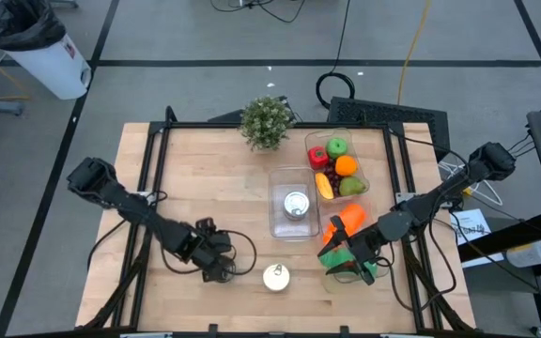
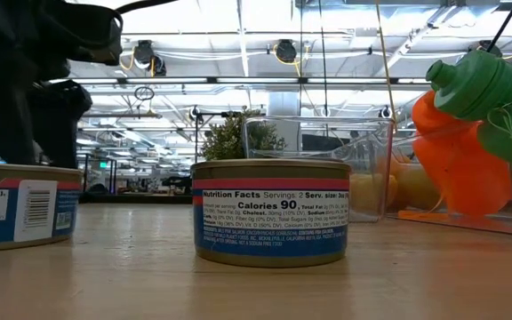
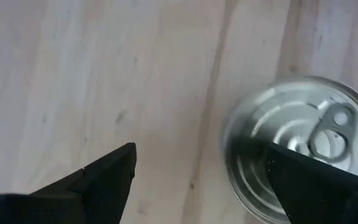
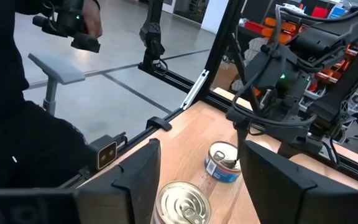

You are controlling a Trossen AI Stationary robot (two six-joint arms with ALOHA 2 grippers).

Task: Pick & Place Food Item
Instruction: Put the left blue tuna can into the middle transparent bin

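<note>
You're hovering the left gripper (image 1: 222,268) wide open over a can (image 3: 300,146) — it's sitting off-centre under one finger. Shift across until both fingers straddle it — then descend and close.

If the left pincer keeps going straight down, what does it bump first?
Probably the tin can right below the open left pincer: one finger overlaps its lid, so it may hit the top rather than straddle it.

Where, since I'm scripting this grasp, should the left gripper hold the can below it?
Across the round side wall of the can, coming straight down: it stands upright, lid up, low and wide. The open left gripper sits off-centre, one finger over the lid; centre it first.
</note>
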